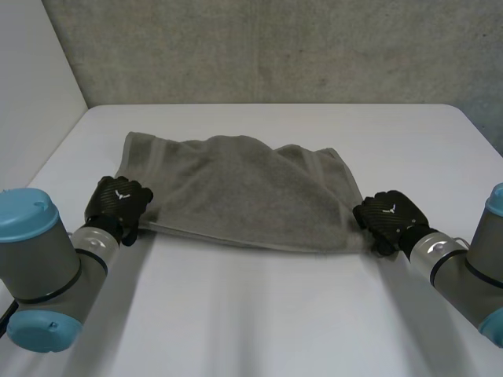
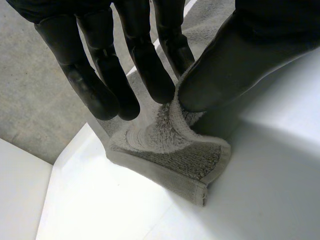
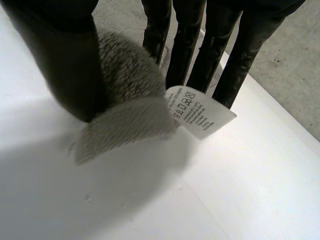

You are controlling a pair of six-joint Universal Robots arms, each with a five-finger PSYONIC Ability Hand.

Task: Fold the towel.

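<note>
Two corners could slip out if I lift too fast, I think, because I only pinch a little bit of the towel (image 1: 236, 192) at each one. Then the fold would come out crooked. My left hand (image 1: 118, 203) pinches the near left corner between thumb and fingers. My right hand (image 1: 389, 216) pinches the near right corner, beside the white tag (image 3: 200, 112). Both arms reach in low, and the towel lies spread on the surface (image 1: 275, 330) between my hands.

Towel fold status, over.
Left hand pinches near corner of grey terry towel. Right hand pinches other near corner, white care label beside. Nothing obstructing.
</note>
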